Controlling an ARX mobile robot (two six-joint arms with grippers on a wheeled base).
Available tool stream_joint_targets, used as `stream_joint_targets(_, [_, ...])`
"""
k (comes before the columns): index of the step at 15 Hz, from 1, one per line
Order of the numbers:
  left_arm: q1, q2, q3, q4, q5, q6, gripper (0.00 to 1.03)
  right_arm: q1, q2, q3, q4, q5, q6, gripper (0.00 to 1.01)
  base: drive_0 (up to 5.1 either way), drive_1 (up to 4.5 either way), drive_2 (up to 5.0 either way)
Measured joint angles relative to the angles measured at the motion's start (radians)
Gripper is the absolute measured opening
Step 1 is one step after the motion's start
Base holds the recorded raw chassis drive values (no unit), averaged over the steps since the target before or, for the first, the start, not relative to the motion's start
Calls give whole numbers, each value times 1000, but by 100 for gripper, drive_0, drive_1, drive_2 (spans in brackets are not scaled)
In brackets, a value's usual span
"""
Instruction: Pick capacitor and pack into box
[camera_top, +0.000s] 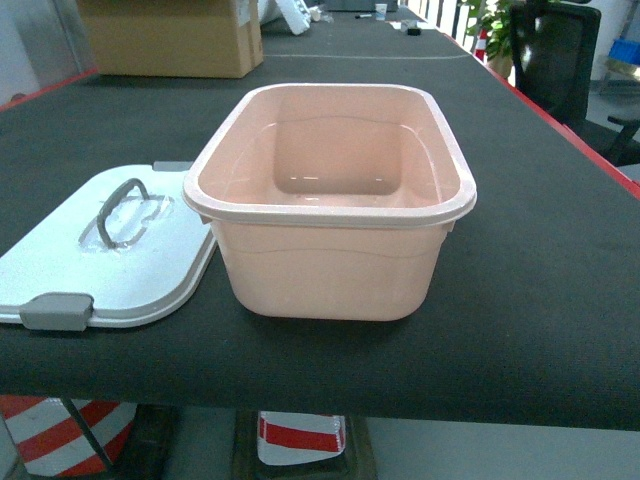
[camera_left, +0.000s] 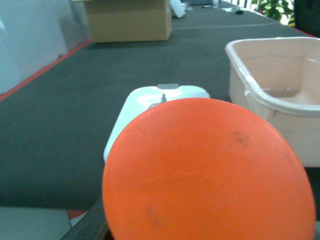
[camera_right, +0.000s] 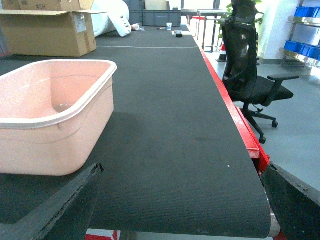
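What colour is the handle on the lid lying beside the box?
Grey, on a white lid; the handle shows best in the head view.

A pink box (camera_right: 52, 117), open and empty, stands at the left on a dark tabletop (camera_right: 165, 130) with a red edge. Two dark pincer fingers (camera_right: 60, 205) frame the bottom corners, spread wide apart with nothing between them. A cardboard box (camera_right: 47, 30) sits far back, and a black office chair (camera_right: 247, 75) stands on the floor at the right.
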Motion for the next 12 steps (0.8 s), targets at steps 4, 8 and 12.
stream_joint_targets(4, [-183,817,362,586,-204,-8,44,0,0,0,0,0,0,98,0,0,0])
stream_joint_targets(8, [-328,1454,949,412,-148,-119,44,0,0,0,0,0,0,98,0,0,0])
stream_joint_targets(12, [-382,1831,1356,349,-142,-171,44,0,0,0,0,1,0,98,0,0,0])
